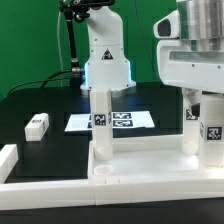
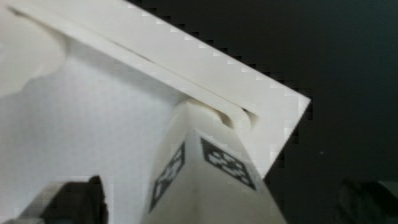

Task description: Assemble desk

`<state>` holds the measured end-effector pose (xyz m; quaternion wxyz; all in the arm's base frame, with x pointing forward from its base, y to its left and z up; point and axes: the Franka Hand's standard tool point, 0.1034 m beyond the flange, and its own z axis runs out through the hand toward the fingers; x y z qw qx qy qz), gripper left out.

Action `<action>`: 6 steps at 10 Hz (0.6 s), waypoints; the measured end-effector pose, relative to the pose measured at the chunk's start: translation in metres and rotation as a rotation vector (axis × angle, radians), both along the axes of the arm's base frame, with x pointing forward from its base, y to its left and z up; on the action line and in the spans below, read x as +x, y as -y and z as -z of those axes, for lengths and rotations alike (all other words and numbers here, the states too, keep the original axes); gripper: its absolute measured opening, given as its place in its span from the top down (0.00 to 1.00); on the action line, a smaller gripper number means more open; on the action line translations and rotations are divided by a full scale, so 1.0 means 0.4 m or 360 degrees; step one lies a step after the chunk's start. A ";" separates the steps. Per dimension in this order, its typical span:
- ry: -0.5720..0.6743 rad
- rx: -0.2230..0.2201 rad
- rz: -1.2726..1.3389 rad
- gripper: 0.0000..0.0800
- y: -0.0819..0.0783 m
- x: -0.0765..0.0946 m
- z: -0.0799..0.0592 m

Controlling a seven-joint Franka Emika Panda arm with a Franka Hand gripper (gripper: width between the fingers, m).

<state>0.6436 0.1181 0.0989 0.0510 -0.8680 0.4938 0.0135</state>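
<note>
Shows, in the exterior view, the white desk tabletop (image 1: 150, 165) lying on the black table (image 1: 40, 100) in the foreground, raised rim upward. Shows three square legs standing upright on it: the left leg (image 1: 100, 120) toward the exterior view's left and two right legs (image 1: 208, 135) toward the exterior view's right, each with a black-and-white tag on the side. Finds the gripper (image 1: 198, 108) directly over one of the right legs, hanging under the big white wrist of the arm. Released, grasping nothing: in the wrist view, shows the dark fingers (image 2: 71, 203) wide apart on both sides of this right leg (image 2: 214, 165), with a gap to it and no contact. Shows there also the foot of this leg sitting at a corner socket of the tabletop (image 2: 89, 110), close to the rim; cannot tell whether seated fully. Finds a loose leg (image 1: 37, 126) lying on its side on the table, well apart from the tabletop, toward the exterior view's left. Finds the marker board (image 1: 75, 122) flat on the table behind the tabletop, partly hidden by the left leg, and the white robot base (image 1: 105, 60) further behind. Shows also a low white border bar (image 1: 10, 158) near the tabletop at the exterior view's left.
</note>
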 end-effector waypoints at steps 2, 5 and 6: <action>0.0021 -0.0008 -0.0205 0.19 0.003 0.000 0.000; 0.0114 -0.0040 -0.0923 0.19 -0.009 0.028 -0.034; 0.0160 -0.0056 -0.0953 0.19 -0.012 0.035 -0.038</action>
